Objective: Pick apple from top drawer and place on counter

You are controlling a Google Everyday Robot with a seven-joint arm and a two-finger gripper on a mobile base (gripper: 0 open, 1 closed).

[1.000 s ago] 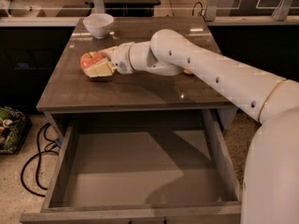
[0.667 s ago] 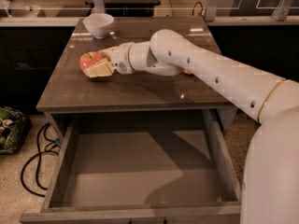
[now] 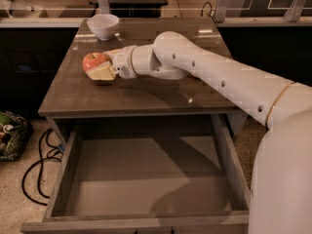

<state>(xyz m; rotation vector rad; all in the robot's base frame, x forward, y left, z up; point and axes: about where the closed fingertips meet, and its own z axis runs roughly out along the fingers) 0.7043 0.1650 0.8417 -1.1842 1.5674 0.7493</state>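
Observation:
The red apple with yellowish patches sits on the counter at its left side. My gripper is at the apple, its pale fingers around the apple's right and near side. The white arm reaches in from the right across the counter. The top drawer stands pulled open below the counter's front edge, and its flat floor holds nothing.
A white bowl stands at the counter's back left corner. Black cables lie on the speckled floor left of the drawer. A dark patterned bag sits at the far left.

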